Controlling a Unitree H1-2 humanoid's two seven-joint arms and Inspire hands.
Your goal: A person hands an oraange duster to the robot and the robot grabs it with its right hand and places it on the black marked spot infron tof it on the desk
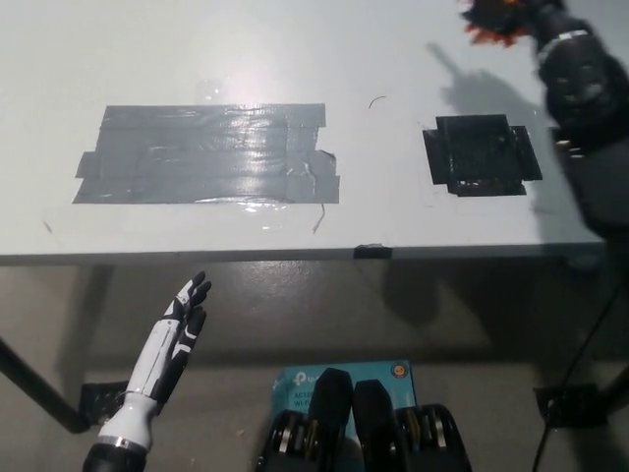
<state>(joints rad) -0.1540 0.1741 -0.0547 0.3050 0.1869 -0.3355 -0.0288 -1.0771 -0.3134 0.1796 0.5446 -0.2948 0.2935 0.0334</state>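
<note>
White desk (295,59) fills the upper view. Landmark: black marked spot (482,155), bare, near the desk's front edge. Well to its left lies a large grey tape patch (206,154). My right arm (590,118) reaches up past the spot's right side; my right hand (526,12) is at the top edge, cut off, grip state cannot be told. Orange duster (488,28) shows only as a tuft there, above the spot. My left hand (175,339) hangs below the desk, far left, fingers straight and holding nothing.
</note>
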